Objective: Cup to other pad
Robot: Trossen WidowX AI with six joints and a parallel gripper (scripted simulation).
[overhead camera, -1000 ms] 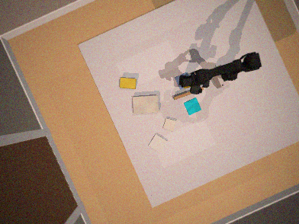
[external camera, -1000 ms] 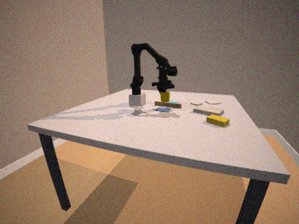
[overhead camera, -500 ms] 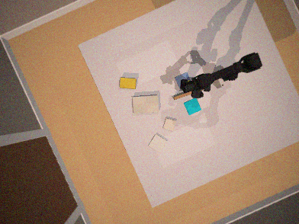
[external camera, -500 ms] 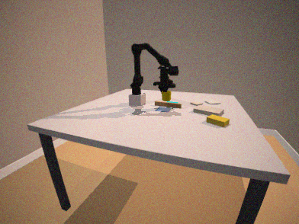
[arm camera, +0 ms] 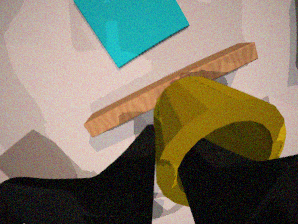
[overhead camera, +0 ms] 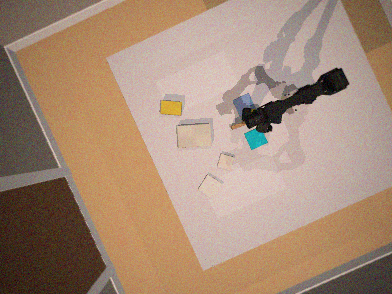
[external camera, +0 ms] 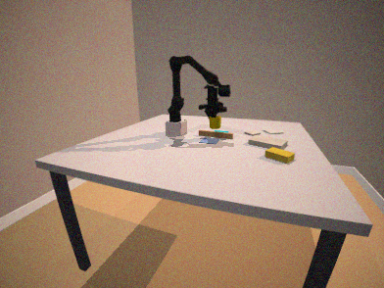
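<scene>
Cup is yellow and sits tight between the two black fingers of the gripper, which is squeezed shut on it. From the side view, the cup hangs under the gripper, up off the white table. It looks upright. I cannot see any marbles inside it.

Right below the cup lies a thin brown wooden strip. Past the strip, further out from the gripper, is the bright teal pad. From the top view, the blue pad is just beside the gripper on the other side, partly hidden by the black arm.

Well away from the gripper sit a yellow block, a big cream block and two small cream tiles.
</scene>
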